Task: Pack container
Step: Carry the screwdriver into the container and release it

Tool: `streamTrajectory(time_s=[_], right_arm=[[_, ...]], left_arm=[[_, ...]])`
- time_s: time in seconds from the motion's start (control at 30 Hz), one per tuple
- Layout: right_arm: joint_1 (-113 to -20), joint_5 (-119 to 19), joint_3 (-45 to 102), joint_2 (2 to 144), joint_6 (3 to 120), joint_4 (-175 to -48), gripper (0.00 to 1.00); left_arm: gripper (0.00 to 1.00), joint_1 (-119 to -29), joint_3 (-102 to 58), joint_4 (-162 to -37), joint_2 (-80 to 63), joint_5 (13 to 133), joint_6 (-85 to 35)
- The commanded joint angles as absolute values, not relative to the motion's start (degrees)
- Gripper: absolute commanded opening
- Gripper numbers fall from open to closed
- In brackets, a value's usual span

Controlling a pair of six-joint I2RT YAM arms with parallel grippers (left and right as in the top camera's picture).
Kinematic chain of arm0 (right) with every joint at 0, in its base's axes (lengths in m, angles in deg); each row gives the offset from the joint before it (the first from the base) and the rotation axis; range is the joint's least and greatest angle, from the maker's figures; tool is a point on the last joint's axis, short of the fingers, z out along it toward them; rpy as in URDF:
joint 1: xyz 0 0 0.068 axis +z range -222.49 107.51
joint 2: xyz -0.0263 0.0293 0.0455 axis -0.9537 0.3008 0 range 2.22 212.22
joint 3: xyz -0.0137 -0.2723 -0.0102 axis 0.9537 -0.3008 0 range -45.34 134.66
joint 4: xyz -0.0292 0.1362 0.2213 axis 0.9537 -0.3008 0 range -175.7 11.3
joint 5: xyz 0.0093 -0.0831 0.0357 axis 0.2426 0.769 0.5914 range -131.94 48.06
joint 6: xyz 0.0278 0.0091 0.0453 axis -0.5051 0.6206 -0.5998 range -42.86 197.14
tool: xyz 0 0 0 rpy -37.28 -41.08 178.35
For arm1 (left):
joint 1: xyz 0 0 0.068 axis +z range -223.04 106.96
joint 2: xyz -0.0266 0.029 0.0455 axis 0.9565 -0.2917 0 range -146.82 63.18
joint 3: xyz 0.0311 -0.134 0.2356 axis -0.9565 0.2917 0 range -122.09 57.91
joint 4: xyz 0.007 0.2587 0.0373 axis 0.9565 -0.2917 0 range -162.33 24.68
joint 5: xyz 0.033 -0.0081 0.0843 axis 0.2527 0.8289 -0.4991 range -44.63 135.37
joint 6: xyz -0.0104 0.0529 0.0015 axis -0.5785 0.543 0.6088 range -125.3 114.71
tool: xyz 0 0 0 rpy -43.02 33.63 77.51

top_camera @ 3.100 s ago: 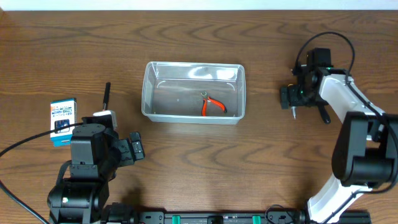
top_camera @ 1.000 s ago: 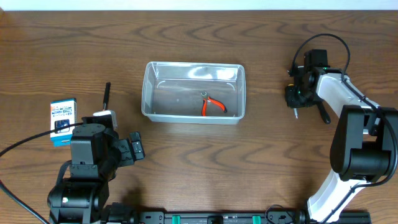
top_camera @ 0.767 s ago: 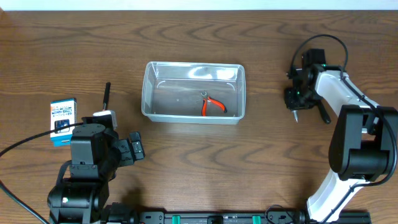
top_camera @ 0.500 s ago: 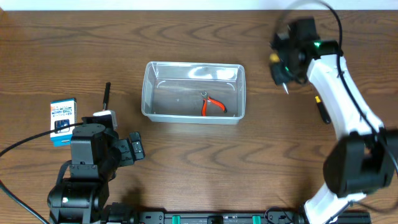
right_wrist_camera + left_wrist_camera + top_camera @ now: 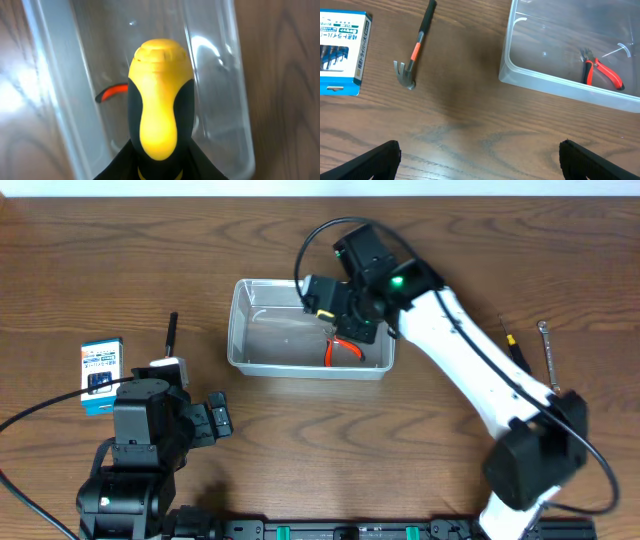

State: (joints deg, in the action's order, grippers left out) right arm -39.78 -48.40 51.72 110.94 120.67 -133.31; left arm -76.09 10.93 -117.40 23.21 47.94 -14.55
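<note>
Container (image 5: pixel 270 340) sits mid-bench (image 5: pixel 330 450), clear-walled, with red-handled pliers (image 5: pixel 343 352) lying in its right half. I judge the step in hand to be the drop-off of one more tool. My right pincer (image 5: pixel 338 305) hangs over the tub's far right part, clenched on a screwdriver (image 5: pixel 160 100) with a yellow-and-black handle. In the right wrist view the handle's butt fills the middle. The tub's floor and walls lie beneath it, and a sliver of the pliers' red grip peeks out at its left. My own fingers show on both sides of the handle at the bottom there, and I judge the grasp from the tool being carried clear of the bench.

Next move, as I reckon it: lower a little inside the rim, choose a bare patch of floor left of the pliers, and let go. The screwdriver should then lie flat rather than land across the pliers or lean on a wall.

My right arm is stretched long across the bench from its base at the near right, wrist bent down over the tub. My left arm sits folded at the near left. The left pincer (image 5: pixel 480 160) is released, fingertips wide apart and grasping nothing. It looks at a hammer (image 5: pixel 415 47) and a blue-and-white box (image 5: pixel 340 52) lying on the wood left of the tub. A wrench (image 5: pixel 547 345) lies far right, so I judge more packing remains.
</note>
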Motion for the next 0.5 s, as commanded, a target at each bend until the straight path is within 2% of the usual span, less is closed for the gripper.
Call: streamTrajectory(time_s=[0.0,0.33,0.47], right_arm=[[-40.0,-50.5,51.4,115.0,125.0,-131.7,0.01],[-40.2,-50.6,51.4,125.6,122.8,-130.8,0.01],[-40.2,-50.6,51.4,126.3,122.0,-130.7,0.09]], left_arm=[[0.98,-76.0,9.8,-117.4,23.3,47.3,-15.5],[0.98,-76.0,9.8,-117.4,23.3,47.3,-15.5],[0.98,-76.0,9.8,-117.4,23.3,47.3,-15.5]])
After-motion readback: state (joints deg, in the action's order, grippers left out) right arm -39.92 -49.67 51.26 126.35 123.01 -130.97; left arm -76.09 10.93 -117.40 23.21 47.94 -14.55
